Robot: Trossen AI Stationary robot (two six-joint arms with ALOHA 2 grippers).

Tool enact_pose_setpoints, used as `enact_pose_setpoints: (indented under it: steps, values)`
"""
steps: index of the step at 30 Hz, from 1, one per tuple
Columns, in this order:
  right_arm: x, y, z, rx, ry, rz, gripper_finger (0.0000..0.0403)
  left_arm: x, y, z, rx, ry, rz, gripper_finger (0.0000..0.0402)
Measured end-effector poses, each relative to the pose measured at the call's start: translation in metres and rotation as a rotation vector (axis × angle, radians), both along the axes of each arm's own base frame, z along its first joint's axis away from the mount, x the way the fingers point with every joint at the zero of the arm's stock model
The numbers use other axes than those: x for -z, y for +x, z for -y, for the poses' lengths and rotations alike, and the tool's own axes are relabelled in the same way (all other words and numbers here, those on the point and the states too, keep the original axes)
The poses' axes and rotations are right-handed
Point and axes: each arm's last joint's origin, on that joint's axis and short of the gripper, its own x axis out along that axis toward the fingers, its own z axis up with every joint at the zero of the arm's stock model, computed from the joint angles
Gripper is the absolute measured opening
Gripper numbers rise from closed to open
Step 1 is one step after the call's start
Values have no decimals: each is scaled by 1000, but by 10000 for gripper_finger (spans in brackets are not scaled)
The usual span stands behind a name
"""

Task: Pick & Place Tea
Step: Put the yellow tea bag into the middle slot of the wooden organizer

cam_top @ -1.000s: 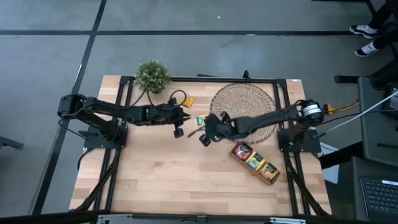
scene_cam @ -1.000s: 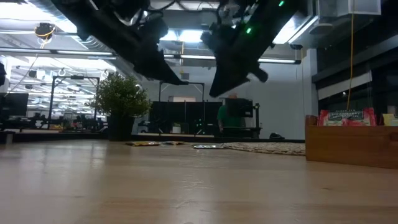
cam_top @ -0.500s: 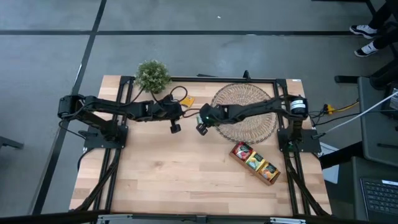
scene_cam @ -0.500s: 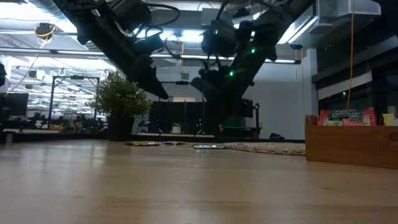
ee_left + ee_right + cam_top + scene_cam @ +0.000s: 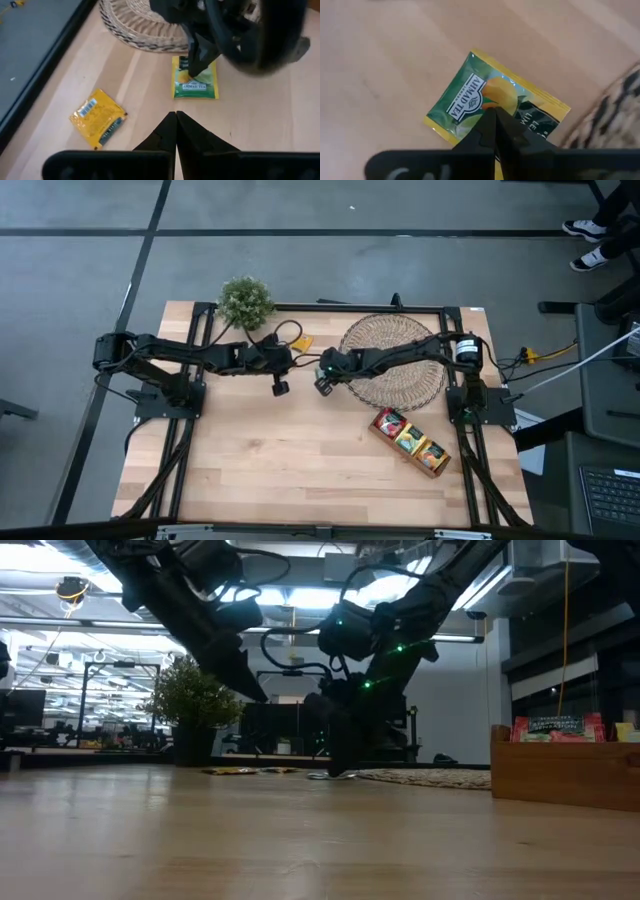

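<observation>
A green tea sachet (image 5: 470,97) lies flat on the wooden table beside the round woven mat (image 5: 392,360); it also shows in the left wrist view (image 5: 200,87). My right gripper (image 5: 495,122) is shut, with its tips down on this sachet. A yellow sachet (image 5: 97,119) lies flat a little farther left, near the far edge (image 5: 302,342). My left gripper (image 5: 176,125) is shut and hovers above the table (image 5: 280,387), between and in front of the two sachets, touching nothing. More sachets stand in the wooden tray (image 5: 410,442). My right gripper meets the green sachet with its shut fingertips (image 5: 194,70), coming from above and slanting down. The tips rest near the sachet's middle (image 5: 487,102), on the printed face. The sachet stays flat on the table and is not lifted.
A small potted plant (image 5: 245,300) stands at the far left corner. The woven mat sits close behind the right gripper. The wooden tray lies at an angle toward the right near side. Bare wood fills the near half of the table (image 5: 280,470).
My right gripper moved toward the far edge and came down from well above the table onto the green sachet. My left gripper drew back a little toward the far edge and the left, staying raised. Both sachets lie where they were.
</observation>
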Motion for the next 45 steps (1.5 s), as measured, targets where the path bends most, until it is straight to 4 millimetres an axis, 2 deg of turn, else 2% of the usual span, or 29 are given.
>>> enact_pose_setpoints:
  steps: [4,10,14,16,19,25,29,37,45]
  values:
    - [0,3,-17,-53,42,17,3,3,-2,1,16,-31,-36,6]
    - [-3,14,-56,-270,166,124,6,7,-5,5,84,-130,-67,3]
    - [-17,28,-80,-454,185,333,5,7,-4,10,178,-213,-53,4]
    - [-24,33,-88,-488,181,421,5,7,-3,16,219,-238,-51,4]
    - [-34,33,-93,-469,206,465,7,7,-1,30,273,-250,-56,2]
    - [-45,26,-101,-416,272,427,6,7,-1,72,486,-188,-89,2]
    - [-44,22,-112,-387,327,387,5,9,-2,92,499,-126,-102,3]
    - [-30,5,-131,-287,368,179,8,27,8,108,470,-77,-122,2]
    - [-26,1,-134,-298,353,120,16,65,19,110,432,-64,-228,2]
